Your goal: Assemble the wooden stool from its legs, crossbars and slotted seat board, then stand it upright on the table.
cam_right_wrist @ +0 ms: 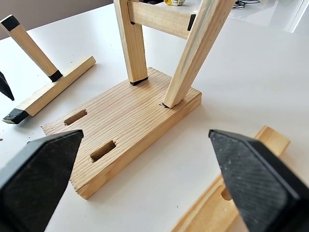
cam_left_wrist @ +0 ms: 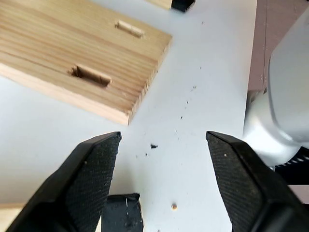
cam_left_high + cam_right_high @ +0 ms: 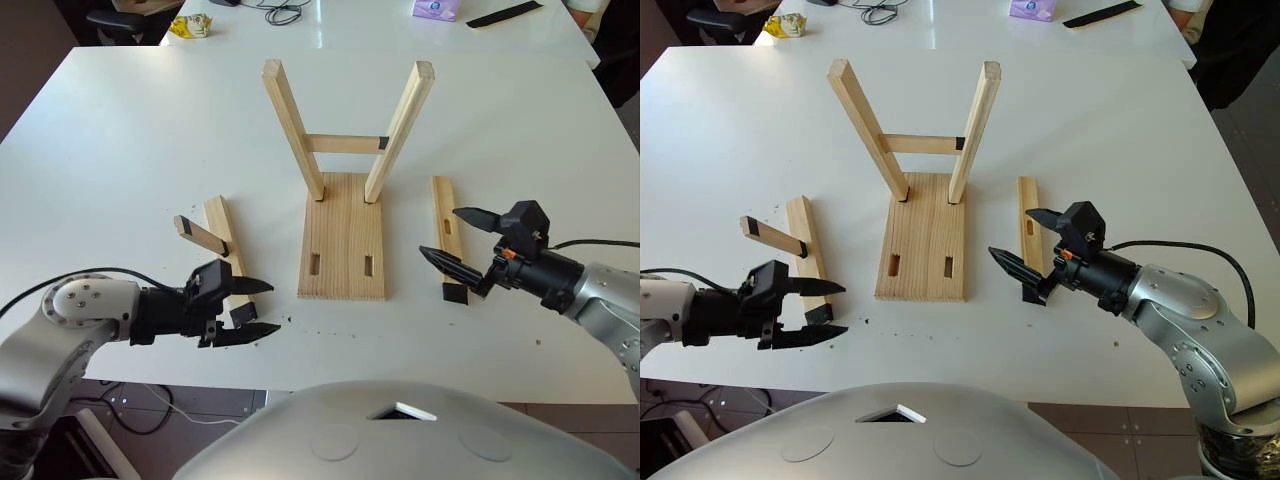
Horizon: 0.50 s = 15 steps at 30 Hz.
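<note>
- Seat board (image 3: 342, 240) mid-table; leg pair (image 3: 348, 130) seated at its 12 o'clock end, near slots (image 3: 314, 263) empty.
- Stubbed leg (image 3: 222, 240) at 9 o'clock and plain leg (image 3: 447, 225) at 3 o'clock are yours to fit.
- Left pincer (image 3: 272, 307) and right pincer (image 3: 440, 232) are both wide, empty.

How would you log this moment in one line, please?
seat board: two slots empty | leg pair: standing in board | loose leg: board's right | leg with crossbar: board's left | left end effector: open | right end effector: open
</note>
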Each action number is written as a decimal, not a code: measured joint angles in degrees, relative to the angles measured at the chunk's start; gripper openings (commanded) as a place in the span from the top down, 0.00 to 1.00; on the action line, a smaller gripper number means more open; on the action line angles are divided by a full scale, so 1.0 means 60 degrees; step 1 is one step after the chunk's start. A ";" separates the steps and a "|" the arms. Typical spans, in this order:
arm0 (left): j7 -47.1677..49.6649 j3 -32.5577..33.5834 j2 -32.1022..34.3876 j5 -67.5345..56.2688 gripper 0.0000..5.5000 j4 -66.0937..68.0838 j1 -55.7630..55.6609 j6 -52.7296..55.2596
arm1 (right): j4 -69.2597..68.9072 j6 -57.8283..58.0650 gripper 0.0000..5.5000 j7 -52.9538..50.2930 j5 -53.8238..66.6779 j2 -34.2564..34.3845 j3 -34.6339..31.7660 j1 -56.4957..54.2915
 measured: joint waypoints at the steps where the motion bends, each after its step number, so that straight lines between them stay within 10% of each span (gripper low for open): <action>1: -0.0011 -0.0160 0.0000 0.0241 0.40 0.0165 0.0027 -0.0208 | -0.0014 0.0000 0.12 -0.0024 -0.0002 0.0010 0.0025 0.0013; 15: -0.0829 -0.0676 0.0475 0.1893 0.40 0.2556 -0.0036 -0.2991 | -0.0037 -0.0005 0.12 -0.0144 -0.0021 0.0032 0.0164 0.0074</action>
